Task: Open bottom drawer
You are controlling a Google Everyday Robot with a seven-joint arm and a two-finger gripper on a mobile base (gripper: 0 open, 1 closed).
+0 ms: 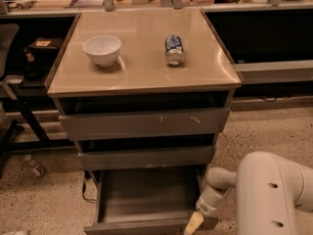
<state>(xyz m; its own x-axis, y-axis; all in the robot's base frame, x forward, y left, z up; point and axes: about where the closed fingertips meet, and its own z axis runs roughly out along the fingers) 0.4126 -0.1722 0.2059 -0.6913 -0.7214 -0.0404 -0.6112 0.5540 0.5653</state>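
Note:
The bottom drawer (146, 226) of the grey cabinet stands pulled out toward me, its shallow grey tray showing and its slim flat front at the lower edge of the view. My gripper (193, 223) hangs on the white arm (266, 190) at the drawer's front right corner, one pale fingertip showing against the front edge. The mid-sized drawer (145, 157) and the tall drawer (144, 124) above it are pushed in.
A white bowl (101, 49) and a can lying on its side (173, 49) sit on the beige cabinet top (142, 67). A dark desk frame stands at left, a shelf unit at right. A cable (87, 187) hangs by the cabinet's lower left.

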